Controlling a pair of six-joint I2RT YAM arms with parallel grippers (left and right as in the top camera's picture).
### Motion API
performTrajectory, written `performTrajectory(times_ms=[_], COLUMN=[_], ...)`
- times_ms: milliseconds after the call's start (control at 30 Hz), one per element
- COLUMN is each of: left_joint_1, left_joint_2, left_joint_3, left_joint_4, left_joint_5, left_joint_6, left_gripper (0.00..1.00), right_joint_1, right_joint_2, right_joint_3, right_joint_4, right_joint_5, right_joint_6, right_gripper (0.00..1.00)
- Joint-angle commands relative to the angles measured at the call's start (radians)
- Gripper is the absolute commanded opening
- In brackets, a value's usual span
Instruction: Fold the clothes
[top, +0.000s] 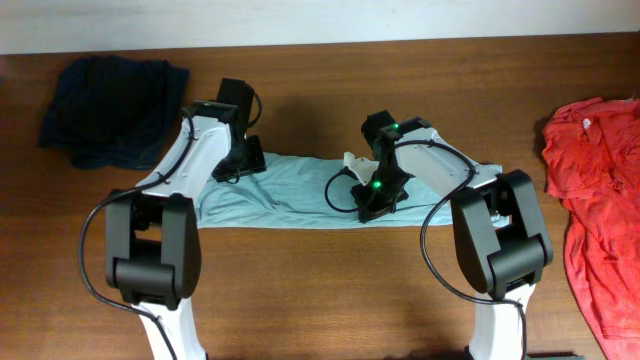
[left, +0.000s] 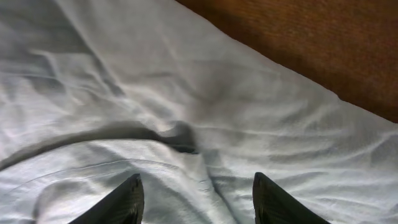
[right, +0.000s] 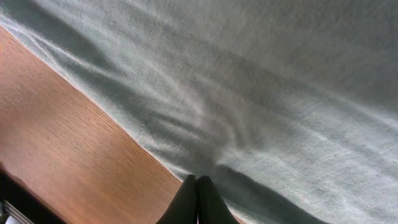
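Note:
The pale grey-teal T-shirt (top: 290, 195) lies as a long flat band across the middle of the table. My left gripper (top: 243, 165) hovers over its far left end. In the left wrist view the left gripper (left: 196, 177) is open, and a soft ridge of the T-shirt (left: 186, 93) runs between the fingers (left: 127, 202) without being pinched. My right gripper (top: 372, 205) sits at the near edge of the band. In the right wrist view the right gripper (right: 197, 178) is shut on the T-shirt's (right: 280, 93) hem, with creases fanning out from the tips.
A dark navy garment (top: 110, 105) lies bunched at the back left. A red shirt (top: 600, 200) is spread at the right edge. Bare brown table (top: 320, 290) runs along the front, and wood (right: 62, 124) shows beside the hem.

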Motion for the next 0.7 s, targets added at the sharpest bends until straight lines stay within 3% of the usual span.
performTrajectory(times_ms=[0,67,233,367,467,667], left_joint_1=[-0.010,-0.011,-0.010,-0.010,-0.010,-0.003], left_joint_2=[0.046,0.051,0.051,0.051,0.051,0.048], left_joint_3=[0.006,0.006,0.006,0.006,0.006,0.011], left_joint_4=[0.003,0.004,0.008,0.008,-0.002,-0.060], left_joint_5=[0.020,0.020,0.019,0.016,0.016,-0.019], left_joint_6=[-0.010,-0.010,-0.010,-0.010,-0.010,-0.009], left_gripper=[0.56,0.56,0.35,0.32,0.01,0.01], right_joint_1=[0.007,0.007,0.007,0.007,0.007,0.007], right_joint_2=[-0.006,-0.006,-0.006,-0.006,-0.006,-0.006], right_joint_3=[-0.003,-0.003,-0.003,-0.003,-0.003,-0.003], right_joint_4=[0.002,0.002,0.002,0.002,0.002,0.002], right_joint_5=[0.006,0.005,0.006,0.006,0.006,0.006], right_joint_6=[0.007,0.006,0.006,0.006,0.006,0.006], right_gripper=[0.05,0.05,0.05,0.05,0.05,0.05])
